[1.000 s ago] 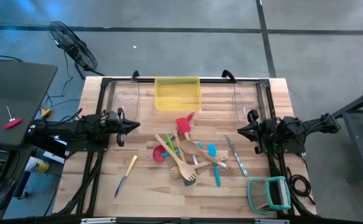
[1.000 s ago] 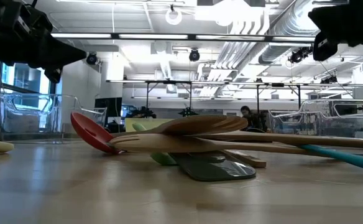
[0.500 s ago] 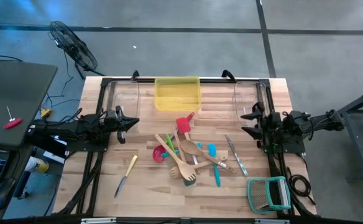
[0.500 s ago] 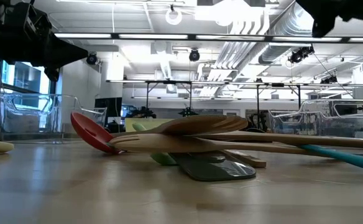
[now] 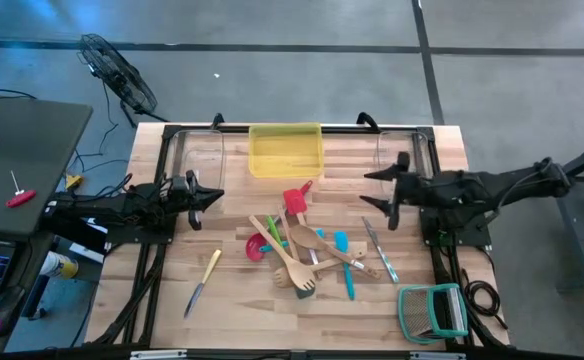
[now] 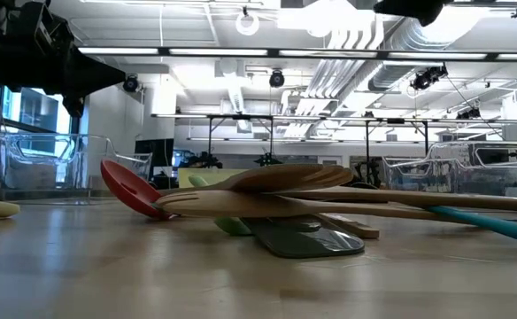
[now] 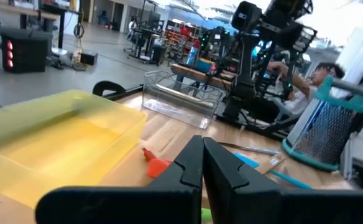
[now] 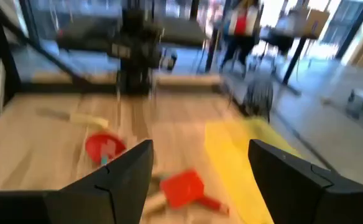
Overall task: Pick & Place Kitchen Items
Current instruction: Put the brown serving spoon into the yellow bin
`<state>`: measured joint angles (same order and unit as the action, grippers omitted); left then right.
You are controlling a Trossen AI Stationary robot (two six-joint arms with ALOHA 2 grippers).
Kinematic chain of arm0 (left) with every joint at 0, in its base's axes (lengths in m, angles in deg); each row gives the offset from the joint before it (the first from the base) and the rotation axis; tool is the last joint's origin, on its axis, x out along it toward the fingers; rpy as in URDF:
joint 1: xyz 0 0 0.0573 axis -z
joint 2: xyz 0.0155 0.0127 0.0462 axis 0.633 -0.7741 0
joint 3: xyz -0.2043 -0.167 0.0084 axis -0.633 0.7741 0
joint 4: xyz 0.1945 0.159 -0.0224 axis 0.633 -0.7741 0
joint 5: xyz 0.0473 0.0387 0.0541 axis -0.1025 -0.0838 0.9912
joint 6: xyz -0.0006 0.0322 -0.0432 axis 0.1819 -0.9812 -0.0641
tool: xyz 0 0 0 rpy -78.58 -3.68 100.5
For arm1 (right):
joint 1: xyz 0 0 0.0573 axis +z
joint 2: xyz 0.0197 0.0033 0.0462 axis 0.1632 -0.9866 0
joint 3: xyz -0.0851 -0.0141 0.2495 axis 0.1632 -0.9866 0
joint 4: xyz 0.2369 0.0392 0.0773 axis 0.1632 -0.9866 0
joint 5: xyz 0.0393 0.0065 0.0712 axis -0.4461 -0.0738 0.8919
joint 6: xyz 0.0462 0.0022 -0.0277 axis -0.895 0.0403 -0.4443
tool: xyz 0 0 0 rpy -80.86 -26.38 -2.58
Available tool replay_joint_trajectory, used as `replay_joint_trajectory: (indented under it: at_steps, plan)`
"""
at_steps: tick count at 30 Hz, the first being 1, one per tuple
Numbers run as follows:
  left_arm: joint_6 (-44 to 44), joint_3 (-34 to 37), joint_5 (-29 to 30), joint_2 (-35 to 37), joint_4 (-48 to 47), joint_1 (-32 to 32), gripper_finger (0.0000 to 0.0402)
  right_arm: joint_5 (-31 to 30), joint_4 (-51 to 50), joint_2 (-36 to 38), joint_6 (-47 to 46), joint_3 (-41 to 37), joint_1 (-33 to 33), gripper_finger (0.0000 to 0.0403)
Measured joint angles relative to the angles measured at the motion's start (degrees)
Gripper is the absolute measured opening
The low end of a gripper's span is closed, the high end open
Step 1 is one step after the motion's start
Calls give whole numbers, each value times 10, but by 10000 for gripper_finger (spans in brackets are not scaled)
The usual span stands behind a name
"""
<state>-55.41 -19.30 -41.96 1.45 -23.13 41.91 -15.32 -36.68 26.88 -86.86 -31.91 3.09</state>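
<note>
The right hand [image 5: 387, 196] is held open above the surface [image 5: 232, 300], its two fingers [image 8: 122, 171] spread wide with nothing between them. Just below and ahead of it lies the metal knife [image 5: 379, 249], and farther ahead, toward the left hand, the utensils [image 5: 307, 250] are heaped in a loose pile: wooden spoons and spatulas crossed over a grey spatula [image 6: 307, 237], a blue spatula [image 5: 344, 262] and a green one. The red spatula [image 8: 183, 188] lies nearest ahead of the open fingers, with the red ladle [image 8: 105, 148] beyond it and the yellow tray [image 5: 286, 149] off to one side. The left hand [image 5: 215, 197] is closed on nothing, its fingers [image 7: 197, 165] pressed together, and is held above the surface on the far side of the pile. The yellow-handled knife [image 5: 203, 281] lies apart from the pile, below the left hand.
</note>
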Motion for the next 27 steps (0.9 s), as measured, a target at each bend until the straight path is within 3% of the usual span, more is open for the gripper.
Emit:
replay_joint_trajectory:
  at_steps: [7,16,23,27]
  plan:
    - [27,0,-45,-3,1,0,94,0,-55,-105,2,61,23,256]
    - [83,0,-92,-3,35,0,216,-6,-128,-225,-90,116,51,256]
    - [82,0,-110,-3,42,0,239,39,-145,-319,-144,120,53,256]
    - [82,0,-111,-4,37,0,239,32,-134,-361,-57,120,59,256]
